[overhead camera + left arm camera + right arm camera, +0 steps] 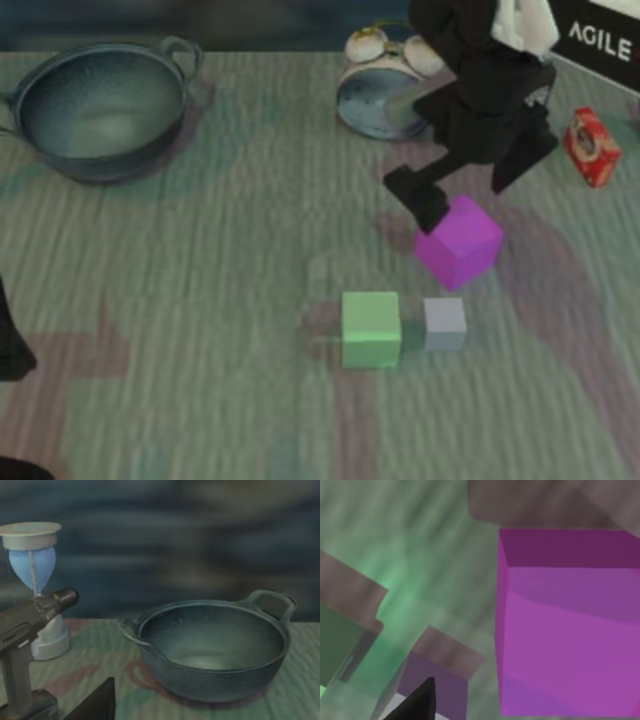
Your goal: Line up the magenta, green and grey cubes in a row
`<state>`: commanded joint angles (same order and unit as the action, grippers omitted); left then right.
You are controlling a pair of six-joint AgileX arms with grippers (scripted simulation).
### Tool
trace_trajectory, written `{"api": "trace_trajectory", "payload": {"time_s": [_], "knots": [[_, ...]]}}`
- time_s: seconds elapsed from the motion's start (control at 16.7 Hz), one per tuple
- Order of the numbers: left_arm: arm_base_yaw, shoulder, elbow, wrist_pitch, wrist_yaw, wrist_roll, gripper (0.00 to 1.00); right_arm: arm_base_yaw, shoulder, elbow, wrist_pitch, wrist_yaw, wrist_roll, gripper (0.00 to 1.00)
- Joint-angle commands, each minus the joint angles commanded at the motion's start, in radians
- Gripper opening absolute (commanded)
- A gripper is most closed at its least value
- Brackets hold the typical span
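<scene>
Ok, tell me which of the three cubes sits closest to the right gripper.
The magenta cube, directly beside the right gripper; the green cube and grey cube sit farther away.

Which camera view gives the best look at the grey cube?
The top view shows it best: the whole grey cube sits just right of the green cube, unobstructed. The right wrist view catches only part of it, behind a dark fingertip. The left wrist view does not show it.

The right arm (490,90) is matte black and blocky, with a white patch at its top. White "AGILE" lettering sits at two o'clock.
</scene>
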<state>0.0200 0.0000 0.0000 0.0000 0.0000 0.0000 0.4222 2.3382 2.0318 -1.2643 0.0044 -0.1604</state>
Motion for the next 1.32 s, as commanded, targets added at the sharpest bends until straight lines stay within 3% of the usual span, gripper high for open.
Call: {"api": "trace_trajectory", "payload": {"time_s": [0.3,0.72,1.02,1.32], "knots": [[0.000,0.000,0.000,0.000,0.000,0.000,1.00,0.004,0.001,-0.018,0.018,0.000,0.003,1.00],[0.000,0.000,0.000,0.000,0.000,0.000,1.00,0.001,0.077,-0.188,0.271,0.001,0.002,1.00],[0.000,0.000,0.000,0.000,0.000,0.000,1.00,0.001,0.088,-0.209,0.297,0.001,0.002,1.00],[0.000,0.000,0.000,0.000,0.000,0.000,1.00,0.001,0.088,-0.209,0.297,0.001,0.002,0.62]]}}
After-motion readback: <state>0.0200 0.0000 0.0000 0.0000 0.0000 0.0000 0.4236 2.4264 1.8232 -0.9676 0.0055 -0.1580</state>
